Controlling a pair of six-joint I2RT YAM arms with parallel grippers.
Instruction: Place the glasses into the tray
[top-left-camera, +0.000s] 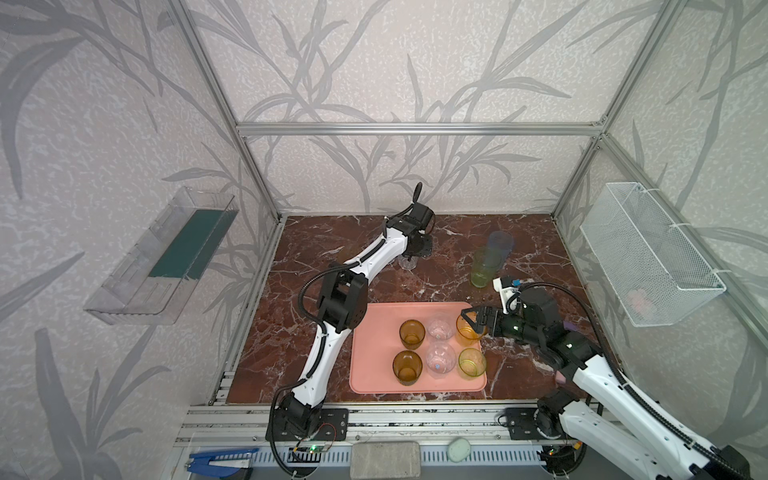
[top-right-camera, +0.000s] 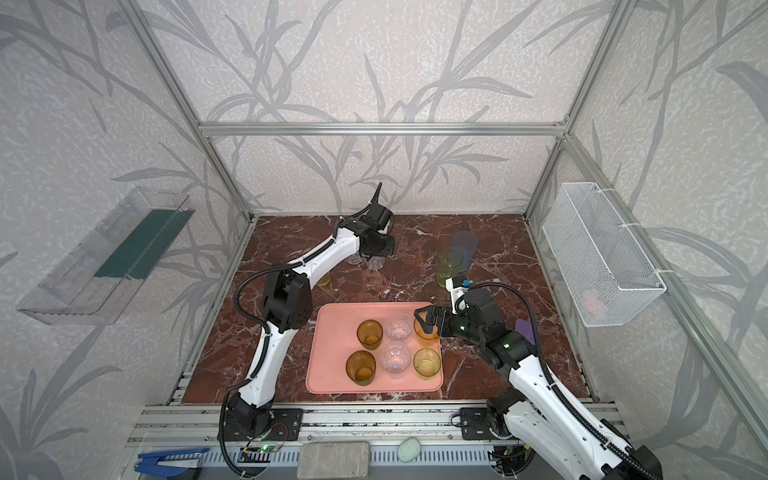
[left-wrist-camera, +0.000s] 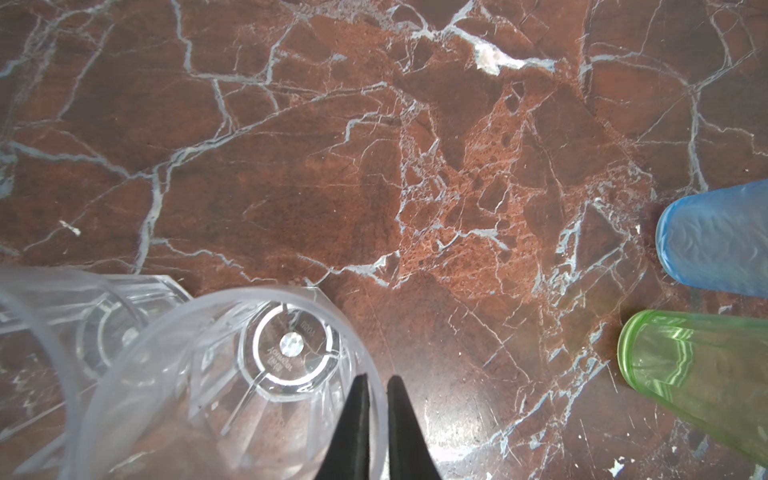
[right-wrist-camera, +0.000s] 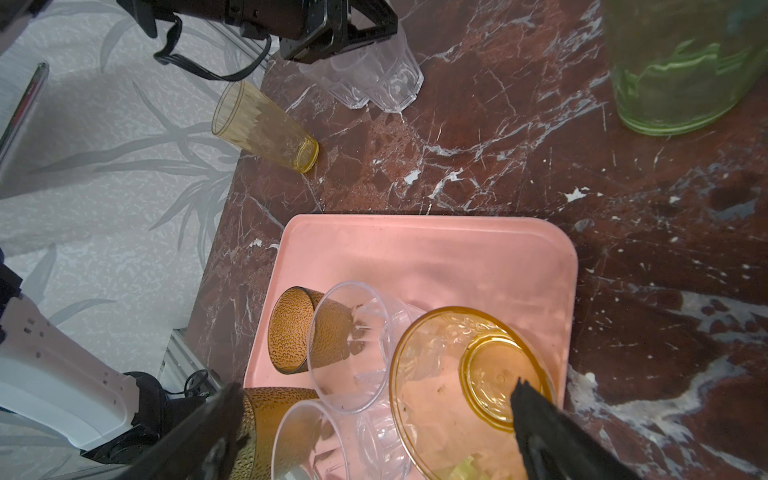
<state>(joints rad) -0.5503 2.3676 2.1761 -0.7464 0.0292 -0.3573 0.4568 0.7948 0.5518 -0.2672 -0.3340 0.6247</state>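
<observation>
The brown stone counter (top-left-camera: 415, 266) is the biggest thing; the pink tray (top-left-camera: 374, 332) lies on its near side; a tall blue glass (top-left-camera: 500, 243) and a tall green glass (top-left-camera: 482, 270) stand together behind the tray; a tall yellow glass (right-wrist-camera: 266, 129) is on the left; six short glasses (top-left-camera: 441, 358) stand in the tray in two rows; my right claw (right-wrist-camera: 376, 386) is wide open by the orange glass (right-wrist-camera: 469, 386) in the tray's corner; my left claw (left-wrist-camera: 378, 386) pinches the rim of a clear glass (left-wrist-camera: 232, 374) on the counter's back part.

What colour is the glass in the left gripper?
A clear glass, faceted; shows best in the left wrist view.
</observation>
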